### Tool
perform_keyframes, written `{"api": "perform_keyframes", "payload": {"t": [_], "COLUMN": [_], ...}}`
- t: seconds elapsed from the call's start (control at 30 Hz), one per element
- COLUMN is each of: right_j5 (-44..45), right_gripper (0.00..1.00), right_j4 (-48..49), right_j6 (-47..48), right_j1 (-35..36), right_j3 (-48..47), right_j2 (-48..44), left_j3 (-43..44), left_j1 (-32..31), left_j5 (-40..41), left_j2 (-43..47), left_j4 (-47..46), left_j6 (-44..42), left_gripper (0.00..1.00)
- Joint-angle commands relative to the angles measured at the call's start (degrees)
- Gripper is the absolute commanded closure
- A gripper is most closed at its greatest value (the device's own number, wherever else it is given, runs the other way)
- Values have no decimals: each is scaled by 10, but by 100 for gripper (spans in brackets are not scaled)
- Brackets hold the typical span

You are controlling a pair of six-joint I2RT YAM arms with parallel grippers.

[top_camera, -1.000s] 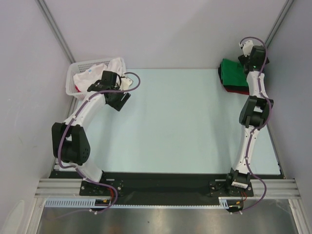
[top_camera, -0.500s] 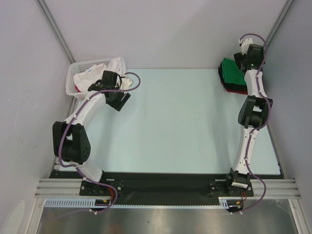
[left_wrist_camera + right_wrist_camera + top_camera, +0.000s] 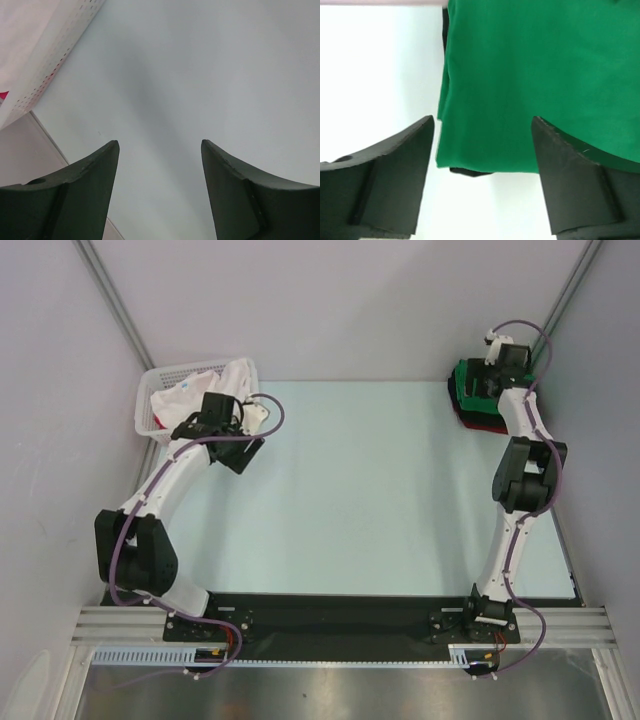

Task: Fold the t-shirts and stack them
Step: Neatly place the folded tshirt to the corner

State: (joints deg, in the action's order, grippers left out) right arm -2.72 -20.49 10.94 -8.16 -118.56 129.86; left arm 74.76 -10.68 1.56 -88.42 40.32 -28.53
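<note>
A folded bright green t-shirt (image 3: 464, 380) tops a stack at the table's far right corner, with a red t-shirt (image 3: 478, 425) showing beneath. My right gripper (image 3: 476, 390) hovers over this stack, open and empty. In the right wrist view the green t-shirt (image 3: 520, 70) fills the upper frame, a black t-shirt (image 3: 470, 172) peeks out under its near edge, and the gripper (image 3: 482, 120) stands just above. A white t-shirt (image 3: 238, 378) lies crumpled in the basket and hangs over its rim. My left gripper (image 3: 243, 452) is open and empty beside the basket, over bare table (image 3: 160, 145).
A white plastic mesh basket (image 3: 150, 390) stands at the far left corner; its perforated wall (image 3: 65, 45) shows in the left wrist view. Grey walls close in the left, back and right. The pale table top (image 3: 360, 490) spreads between the arms.
My right gripper has swung left and down from the back corner to over the green stack. My left arm has shifted slightly left, near the basket.
</note>
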Motion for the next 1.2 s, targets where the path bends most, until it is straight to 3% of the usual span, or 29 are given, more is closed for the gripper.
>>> {"api": "perform_keyframes", "payload": {"t": [0.0,0.1,0.4,0.47,0.53,0.57,0.63,0.77,1.0,1.17], "right_j5": [-130,-144,-147,-118,-103,-102,-92,-57,-31,5], "right_gripper": [21,24,28,24,14,1,0,1,0,0], "right_j4": [2,63,37,33,20,16,10,43,178,235], "right_j6": [-90,-119,-155,-156,-156,-156,-162,-188,-265,-269], "right_j1": [-13,-12,-17,-18,-19,-19,-14,3,67,136], "right_j3": [62,132,136,138,138,145,165,291,641,780], "right_j2": [-44,-67,-67,-92,-124,-139,-172,-289,-542,-649], "left_j3": [-12,-22,-27,-29,-33,-38,-47,-88,-221,-307], "left_j1": [5,6,5,5,5,6,6,6,22,24], "left_j5": [-7,-11,-11,-11,-11,-11,-26,-45,-106,-99], "left_j2": [25,37,53,57,67,71,82,105,192,228], "left_j4": [-20,-27,-25,-26,-30,-33,-40,-54,-147,-213], "left_j6": [-10,-10,-12,-13,-14,-13,-9,7,55,71], "left_gripper": [28,28,27,27,27,27,27,25,19,15]}}
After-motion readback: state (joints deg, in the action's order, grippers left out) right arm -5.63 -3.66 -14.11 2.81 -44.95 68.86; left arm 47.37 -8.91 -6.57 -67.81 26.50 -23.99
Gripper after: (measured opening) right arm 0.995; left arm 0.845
